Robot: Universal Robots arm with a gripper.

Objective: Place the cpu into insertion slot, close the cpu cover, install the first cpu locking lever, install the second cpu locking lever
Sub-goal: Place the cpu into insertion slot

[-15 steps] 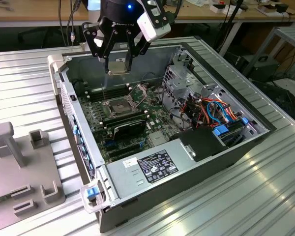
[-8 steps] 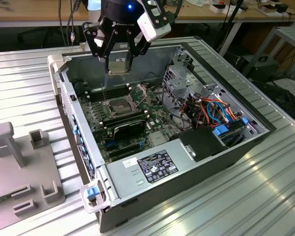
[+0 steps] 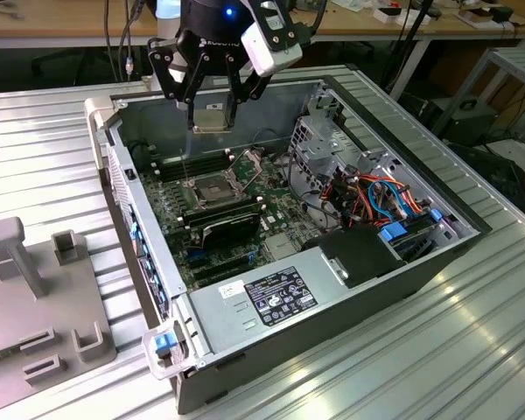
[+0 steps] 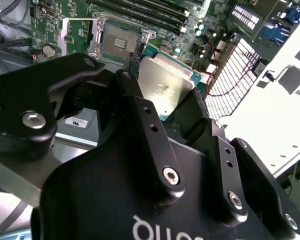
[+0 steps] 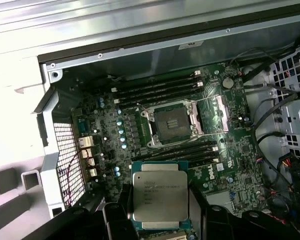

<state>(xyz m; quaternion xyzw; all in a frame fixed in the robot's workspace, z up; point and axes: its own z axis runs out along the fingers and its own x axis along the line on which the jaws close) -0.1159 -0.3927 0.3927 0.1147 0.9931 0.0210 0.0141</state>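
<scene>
My gripper (image 3: pixel 212 121) hangs over the open computer case, shut on the cpu (image 3: pixel 212 117), a flat square chip with a dull silver top. In both wrist views the cpu (image 5: pixel 159 197) (image 4: pixel 166 84) sits between the black fingers (image 5: pixel 116 222) (image 4: pixel 135 100), held by its edges. The insertion slot (image 3: pixel 212 186) (image 5: pixel 169 122) (image 4: pixel 116 42) lies uncovered on the green motherboard, its dark pin field showing, below the held chip and apart from it. The cpu cover (image 5: pixel 213 114) (image 4: pixel 74 37) stands swung open beside the slot. Thin wire levers (image 5: pixel 208 100) are raised around it.
Long black memory sticks (image 5: pixel 157 86) flank the slot. A black card (image 3: pixel 232 226) lies beside it. A power supply (image 3: pixel 271 297), a drive cage (image 3: pixel 332 131) and coloured cables (image 3: pixel 385 197) fill the case toward the exterior view's right. A grey fixture (image 3: pixel 35 289) stands on the ribbed table.
</scene>
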